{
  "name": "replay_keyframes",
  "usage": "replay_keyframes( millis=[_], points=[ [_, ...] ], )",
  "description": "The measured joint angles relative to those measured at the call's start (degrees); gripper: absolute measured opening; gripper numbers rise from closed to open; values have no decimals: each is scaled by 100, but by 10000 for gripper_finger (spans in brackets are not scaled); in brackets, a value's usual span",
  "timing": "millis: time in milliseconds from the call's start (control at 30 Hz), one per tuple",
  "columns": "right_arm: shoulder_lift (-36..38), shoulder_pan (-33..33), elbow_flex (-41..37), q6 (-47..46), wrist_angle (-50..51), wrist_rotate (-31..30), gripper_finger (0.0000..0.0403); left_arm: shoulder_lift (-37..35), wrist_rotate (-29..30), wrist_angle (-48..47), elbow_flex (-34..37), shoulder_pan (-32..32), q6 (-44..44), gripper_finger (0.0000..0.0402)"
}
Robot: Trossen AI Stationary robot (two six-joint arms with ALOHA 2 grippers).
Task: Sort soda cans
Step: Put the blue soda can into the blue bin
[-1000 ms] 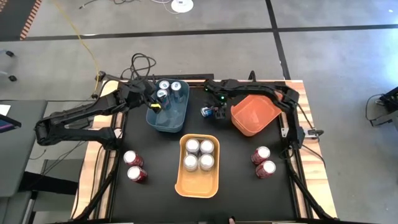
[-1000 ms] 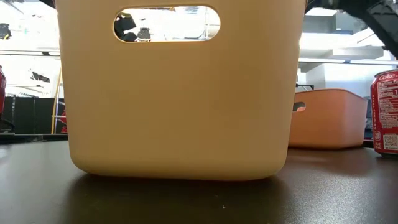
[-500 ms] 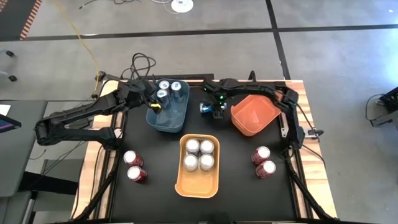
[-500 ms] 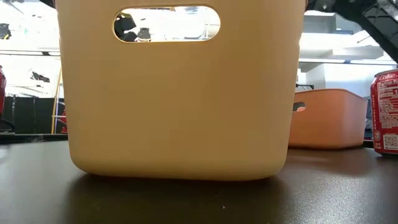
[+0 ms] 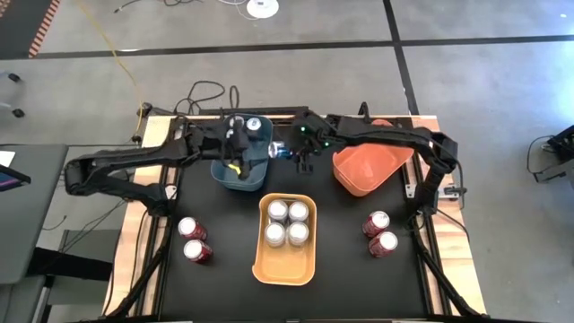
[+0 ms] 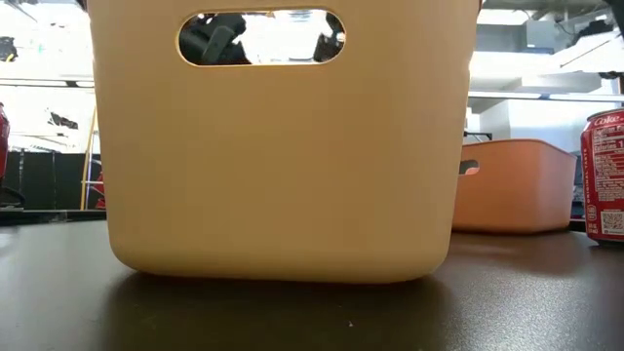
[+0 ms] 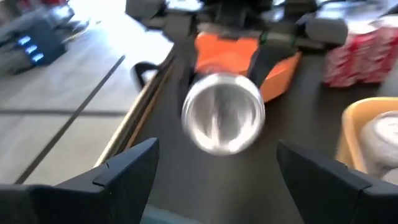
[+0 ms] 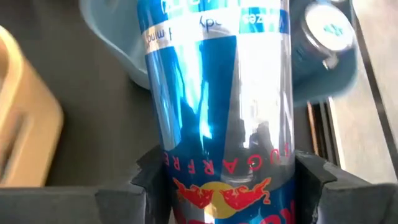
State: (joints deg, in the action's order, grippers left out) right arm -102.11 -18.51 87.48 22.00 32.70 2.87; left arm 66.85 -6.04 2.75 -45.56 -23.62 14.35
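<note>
Right claw (image 5: 285,151): mine, clamped on a blue can (image 8: 217,99) lying on its side between my fingers (image 8: 314,180); it hangs at the right-hand rim of the teal bin (image 5: 240,177), toward twelve o'clock on the surface (image 5: 350,269).
Blue can: blue and silver body with a red bull design, silver end pointing toward my left claw; in the left wrist view that round end (image 7: 222,112) faces the camera head-on.
Left claw (image 5: 235,142): mine too, fingers (image 7: 127,171) spread wide with nothing between them, above the teal bin, just beside the right claw at its nine o'clock side.
Teal bin: at twelve o'clock from the yellow-orange bin (image 5: 287,266); a silver can top (image 5: 254,125) shows inside it, the rest hidden under my arms.
Yellow-orange bin: at the surface's centre, four silver cans (image 5: 288,222) standing upright in its far half; in the low view its wall (image 6: 283,166) fills most of the frame.
Orange bin (image 5: 363,170): at about two o'clock from the yellow-orange bin, tilted, under my right arm.
Red cans, left pair (image 5: 194,240): upright at about nine o'clock from the yellow-orange bin, touching or nearly so.
Red cans, right pair (image 5: 379,232): upright at about three o'clock, close together; one (image 6: 604,175) shows at the low view's edge.
</note>
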Motion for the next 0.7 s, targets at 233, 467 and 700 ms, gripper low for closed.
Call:
replay_keyframes(
  millis=[233, 467, 700],
  points=[
    [60, 362, 0, -110, -129, -262, 235, 177, -796, 444, 0, 200, 173, 322],
    [59, 357, -2, -162, -414, -298, 235, 324, -745, 780, -2, 272, 56, 322],
    [53, 353, -13, -254, -590, -302, 235, 715, -361, 1066, -2, 285, -52, 322]
  ],
)
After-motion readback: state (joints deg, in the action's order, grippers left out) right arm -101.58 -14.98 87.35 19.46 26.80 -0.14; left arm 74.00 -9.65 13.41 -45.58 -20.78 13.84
